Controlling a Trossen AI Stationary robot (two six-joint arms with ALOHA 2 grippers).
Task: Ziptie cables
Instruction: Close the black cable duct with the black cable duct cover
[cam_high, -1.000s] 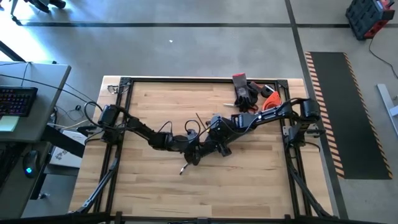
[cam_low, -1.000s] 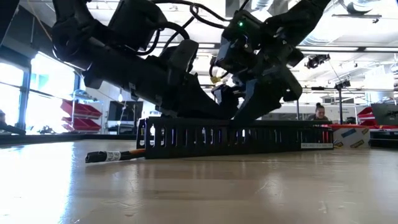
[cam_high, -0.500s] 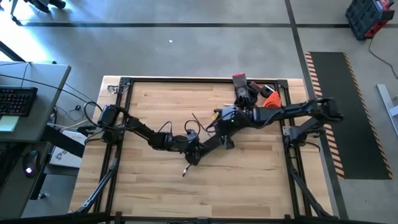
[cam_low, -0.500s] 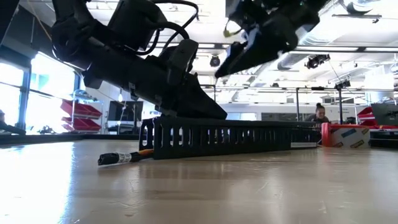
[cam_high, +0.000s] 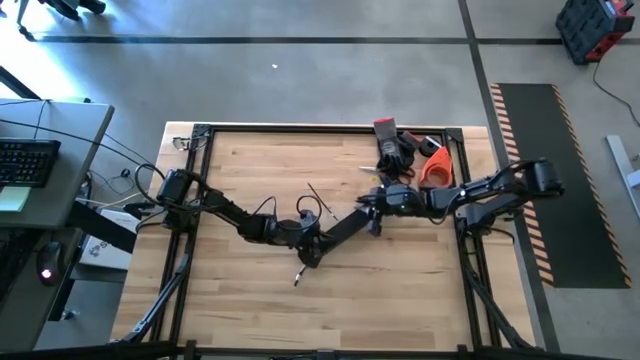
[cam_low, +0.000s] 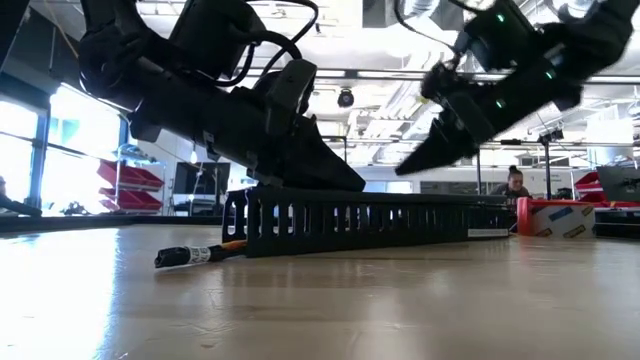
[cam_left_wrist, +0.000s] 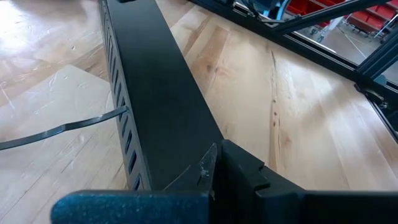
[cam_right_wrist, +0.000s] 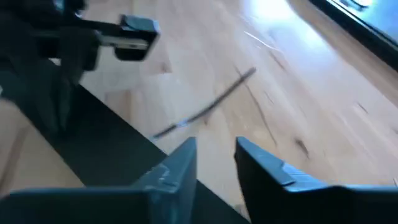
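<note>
Two arms meet near the table's middle in the high view: the left gripper (cam_high: 312, 250) is clamped shut on the near end of the slotted black bar (cam_high: 343, 229), while the right gripper (cam_high: 372, 203) has pulled back from the bar's middle toward its far end. A cable end (cam_high: 296, 277) pokes out just beyond the left gripper; a thin ziptie (cam_high: 320, 194) sticks out of a slot in the bar's side.

From the low view, the right gripper (cam_low: 412, 163) now hangs clear above the bar (cam_low: 370, 222), lifted off it, and the cables (cam_low: 190, 254) trail from the bar's end onto the wood.

Its own wrist view shows the fingers (cam_right_wrist: 180, 165) a narrow gap apart, apparently holding nothing, though motion blurs it. The ziptie (cam_right_wrist: 205, 112) lies ahead, so a pickup looks likely next; no tie is on yet.
</note>
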